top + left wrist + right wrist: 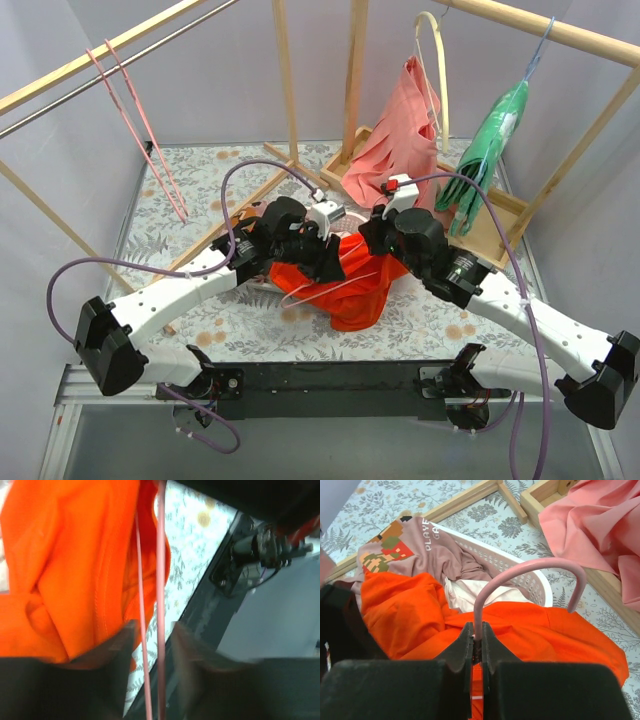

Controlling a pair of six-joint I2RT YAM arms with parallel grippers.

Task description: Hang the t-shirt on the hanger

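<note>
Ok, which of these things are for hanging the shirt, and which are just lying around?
In the job: bright orange-red cloth t-shirt; thin pink wire hanger, pinched at its hook by the right gripper; left gripper, open around its wires.
Just lying about: white plastic laundry basket; brown printed t-shirt; salmon-pink garment; green garment; spare pink wire hangers.

1. A floral-patterned table cover [200,170] spreads over the tabletop
2. Spare pink wire hangers [152,150], two as far as I can tell, hang from a wooden bar at the left
3. A salmon-pink garment [395,130] hangs on a thick beige hanger [438,70]
4. Beside it, a green garment [490,150] hangs from a light-blue hanger [535,55]
5. Both dangle over a wooden base frame [505,205]
6. A white laundry basket [530,580] holds a mauve t-shirt with a pixel-game print [420,545] and some white cloth [470,590]
</note>
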